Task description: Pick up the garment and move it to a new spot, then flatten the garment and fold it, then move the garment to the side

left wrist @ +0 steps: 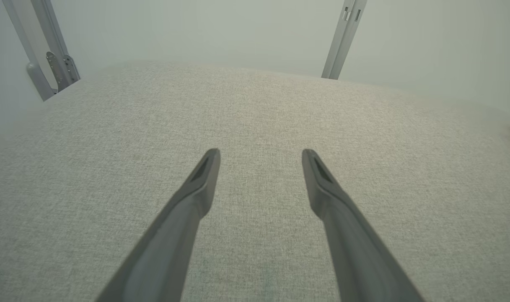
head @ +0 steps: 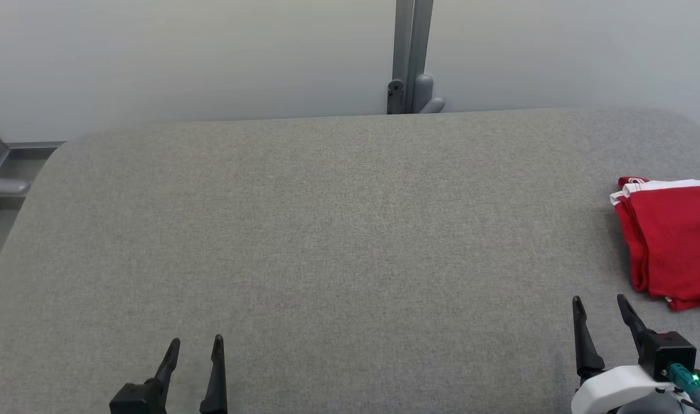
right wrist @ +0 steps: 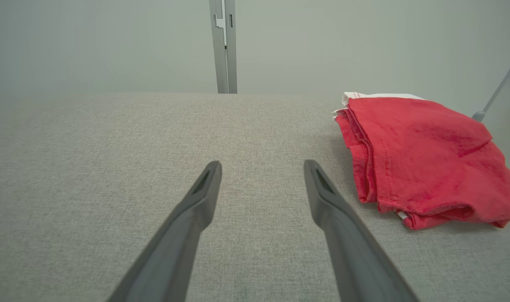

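Lying at the right side of the bench (head: 326, 230), the garment (head: 672, 241) is a red knit piece with a white band along its far edge. It is folded into a compact stack of several layers. The layered edges line up on its left side, and the right wrist view shows rows of stitching running beside them. The head view cuts off its right part. A small bit of white shows under its near edge.

Left tool (head: 197, 339): low at the near left, above bare bench cloth, fingers pointing toward the far side. Fingers spread wide, nothing between them.

Right tool (head: 599, 299): low at the near right, also pointing toward the far side, just near and left of the garment but apart from it. Fingers spread wide, nothing gripped. Behind them sit a black block and a white rounded wrist shell (head: 620, 391), with a small green light beside it.

Materials: the bench cover is a grey-beige woven fabric, flat and unwrinkled, with rounded far corners. The garment cloth looks soft and slightly fuzzy, sagging at its near edge. The tool fingers are dark, matte and tapered to narrow tips, each with a slot on its inner face. A grey metal post (head: 410, 57) stands behind the far edge against a pale, plain wall (head: 183, 57).
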Controlling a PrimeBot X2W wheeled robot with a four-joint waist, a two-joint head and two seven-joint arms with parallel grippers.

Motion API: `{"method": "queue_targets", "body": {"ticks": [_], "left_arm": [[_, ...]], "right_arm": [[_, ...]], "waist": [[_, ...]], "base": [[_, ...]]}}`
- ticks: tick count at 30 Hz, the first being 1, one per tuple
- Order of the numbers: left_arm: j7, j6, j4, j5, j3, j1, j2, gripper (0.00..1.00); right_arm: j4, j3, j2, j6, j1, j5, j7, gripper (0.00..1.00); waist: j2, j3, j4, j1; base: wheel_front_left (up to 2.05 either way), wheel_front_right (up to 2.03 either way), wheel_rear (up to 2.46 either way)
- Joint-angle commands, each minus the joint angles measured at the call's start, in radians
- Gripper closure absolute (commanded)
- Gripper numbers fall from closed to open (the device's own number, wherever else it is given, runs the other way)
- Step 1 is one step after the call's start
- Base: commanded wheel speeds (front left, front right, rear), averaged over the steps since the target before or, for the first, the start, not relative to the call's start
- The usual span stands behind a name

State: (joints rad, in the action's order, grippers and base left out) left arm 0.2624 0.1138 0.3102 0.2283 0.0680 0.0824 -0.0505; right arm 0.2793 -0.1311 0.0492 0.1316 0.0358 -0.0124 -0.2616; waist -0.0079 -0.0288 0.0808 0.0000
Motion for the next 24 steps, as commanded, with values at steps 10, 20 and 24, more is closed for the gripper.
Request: {"method": "queue_targets", "body": {"ticks": [10, 20, 24], "left_arm": [[0.003, 0.01, 0.014, 0.003, 0.014, -0.024, -0.001, 0.0], [0.003, 0.015, 0.016, 0.005, 0.008, -0.02, -0.001, 0.0], [0.003, 0.016, 0.016, 0.005, 0.007, -0.021, -0.001, 0.0]], "right_arm": [[-0.029, -0.01, 0.003, -0.002, 0.017, -0.01, -0.004, 0.0], [-0.039, -0.008, 0.003, -0.002, 0.016, 0.003, -0.004, 0.0], [-0.045, -0.012, 0.003, -0.002, 0.013, 0.006, -0.004, 0.0]], "waist": [[0.0079, 0.001, -0.026, 0.0], [0.0079, 0.0, -0.049, 0.0], [0.0079, 0.0, -0.06, 0.0]], "base": [[0.0, 0.0, 0.0], [0.0, 0.0, 0.0], [0.0, 0.0, 0.0]]}}
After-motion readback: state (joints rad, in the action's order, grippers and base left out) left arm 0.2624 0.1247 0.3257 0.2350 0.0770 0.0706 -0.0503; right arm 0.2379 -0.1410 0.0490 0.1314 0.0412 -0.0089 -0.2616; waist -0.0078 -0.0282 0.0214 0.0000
